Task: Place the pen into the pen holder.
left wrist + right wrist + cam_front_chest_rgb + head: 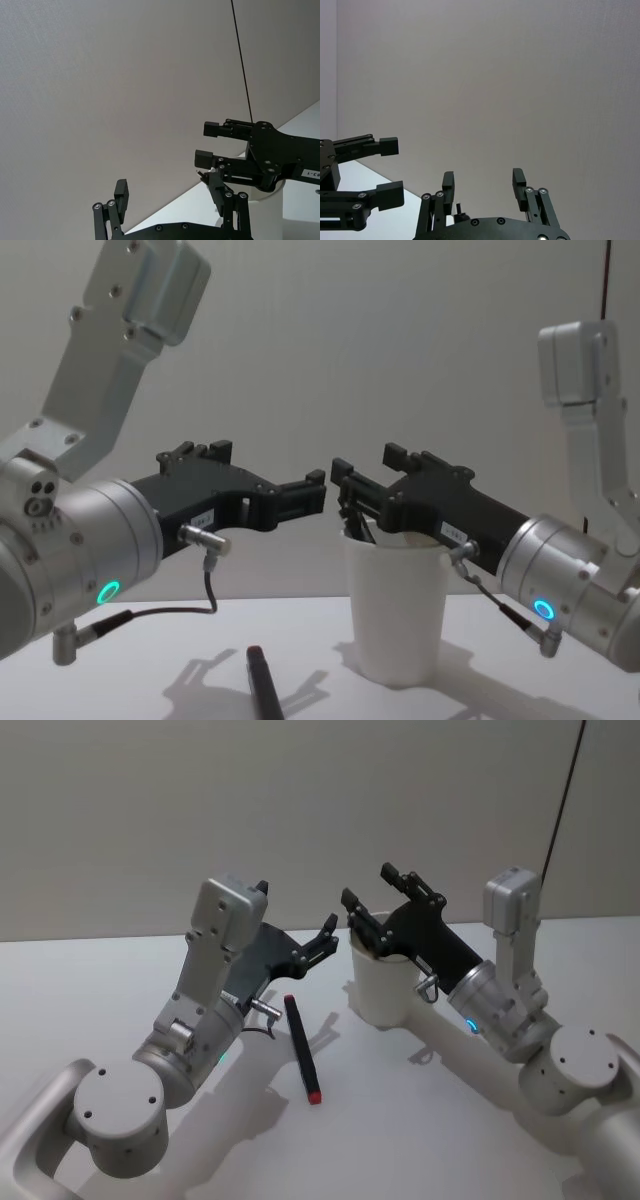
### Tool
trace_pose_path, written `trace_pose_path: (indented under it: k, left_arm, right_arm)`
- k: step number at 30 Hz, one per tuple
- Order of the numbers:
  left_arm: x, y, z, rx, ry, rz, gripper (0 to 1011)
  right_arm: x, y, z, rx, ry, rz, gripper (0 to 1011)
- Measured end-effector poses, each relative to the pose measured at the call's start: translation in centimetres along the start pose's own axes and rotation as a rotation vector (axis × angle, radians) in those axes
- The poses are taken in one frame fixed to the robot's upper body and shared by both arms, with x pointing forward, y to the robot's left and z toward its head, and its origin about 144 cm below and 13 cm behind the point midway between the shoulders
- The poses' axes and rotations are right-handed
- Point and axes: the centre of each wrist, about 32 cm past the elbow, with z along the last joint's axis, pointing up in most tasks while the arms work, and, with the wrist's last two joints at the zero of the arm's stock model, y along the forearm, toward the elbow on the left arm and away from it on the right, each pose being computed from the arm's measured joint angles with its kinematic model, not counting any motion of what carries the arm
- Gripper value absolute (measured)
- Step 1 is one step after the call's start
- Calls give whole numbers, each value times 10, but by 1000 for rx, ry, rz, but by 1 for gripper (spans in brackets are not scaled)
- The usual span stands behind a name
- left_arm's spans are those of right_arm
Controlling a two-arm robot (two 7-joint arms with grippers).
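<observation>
Shows the pen (302, 1050) flat at lower centre, left of the pen holder (385, 990). Holds left gripper (296, 908) spread wide above the pen, right gripper (368, 886) spread over the rim. Risks toppling the pen holder if the right gripper swings

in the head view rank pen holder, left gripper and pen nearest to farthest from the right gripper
1. pen holder: directly under the right gripper, at its rim
2. left gripper: just across, on its left
3. pen: lying on the table, left of the holder
</observation>
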Motion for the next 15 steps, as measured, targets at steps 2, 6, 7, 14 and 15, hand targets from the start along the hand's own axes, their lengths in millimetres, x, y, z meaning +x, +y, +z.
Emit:
trace_pose_path:
  k: [2, 6, 7, 14, 15]
  left_arm:
    - [0, 0, 0, 0, 0, 0, 1001]
    - [0, 0, 0, 0, 0, 0, 1001]
    - [0, 0, 0, 0, 0, 0, 1001]
    - [0, 0, 0, 0, 0, 0, 1001]
    - [0, 0, 0, 0, 0, 0, 1001]
  right_arm:
    - [0, 0, 0, 0, 0, 1, 750]
    - [0, 0, 0, 0, -1, 1, 862]
    - [0, 0, 0, 0, -1, 1, 877]
    - [1, -2, 6, -2, 16, -27, 1001]
    - [1, -2, 6, -2, 16, -27, 1001]
